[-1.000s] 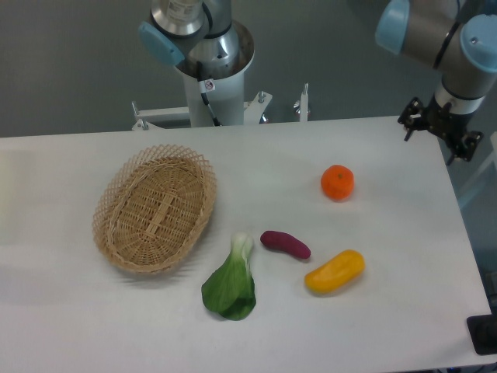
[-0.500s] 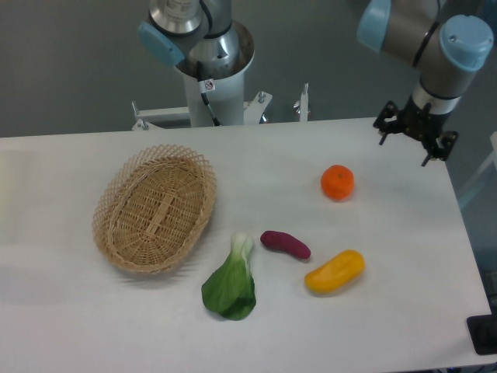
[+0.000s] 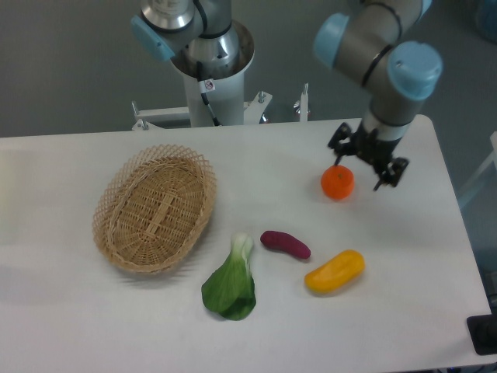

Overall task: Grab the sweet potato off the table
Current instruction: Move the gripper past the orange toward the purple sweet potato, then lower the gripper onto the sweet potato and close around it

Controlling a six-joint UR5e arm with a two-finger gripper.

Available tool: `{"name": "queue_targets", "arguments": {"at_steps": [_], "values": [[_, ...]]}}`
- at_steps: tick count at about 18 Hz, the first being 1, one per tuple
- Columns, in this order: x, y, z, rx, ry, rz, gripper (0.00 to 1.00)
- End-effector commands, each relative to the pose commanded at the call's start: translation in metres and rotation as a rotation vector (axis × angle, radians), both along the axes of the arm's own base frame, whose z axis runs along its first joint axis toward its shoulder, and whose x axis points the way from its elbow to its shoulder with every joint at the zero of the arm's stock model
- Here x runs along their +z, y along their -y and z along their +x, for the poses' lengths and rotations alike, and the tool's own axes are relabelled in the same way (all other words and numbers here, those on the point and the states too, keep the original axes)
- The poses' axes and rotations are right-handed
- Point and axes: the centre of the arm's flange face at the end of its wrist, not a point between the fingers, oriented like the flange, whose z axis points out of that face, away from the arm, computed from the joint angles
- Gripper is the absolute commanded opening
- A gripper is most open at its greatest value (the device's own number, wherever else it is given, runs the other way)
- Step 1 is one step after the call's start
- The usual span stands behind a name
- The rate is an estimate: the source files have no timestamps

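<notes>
Plainly, the wide-open gripper (image 3: 363, 165) beside the orange (image 3: 337, 182) could be lowered there, missing the sweet potato (image 3: 285, 244).

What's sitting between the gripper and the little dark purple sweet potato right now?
In the fixed camera view, the round orange sits just beside the gripper; from there to the sweet potato is bare white table.
</notes>
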Motion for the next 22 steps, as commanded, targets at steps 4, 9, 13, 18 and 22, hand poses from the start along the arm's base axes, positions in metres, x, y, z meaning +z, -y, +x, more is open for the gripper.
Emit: {"name": "queue_targets", "arguments": {"at_steps": [4,9,13,18,22], "values": [[-0.02,-0.015,0.012,-0.143,0.024,0.013,1.0],[-0.033,-0.037,0.035,-0.255,0.043,0.005,1.0],[-0.057,-0.055,0.042,-0.308,0.04,0.007,1.0],[-0.069,-0.064,0.056,-0.383,0.023,0.023,1.0],[-0.084,-0.077,0.062,-0.419,0.006,0.029,1.0]]}}
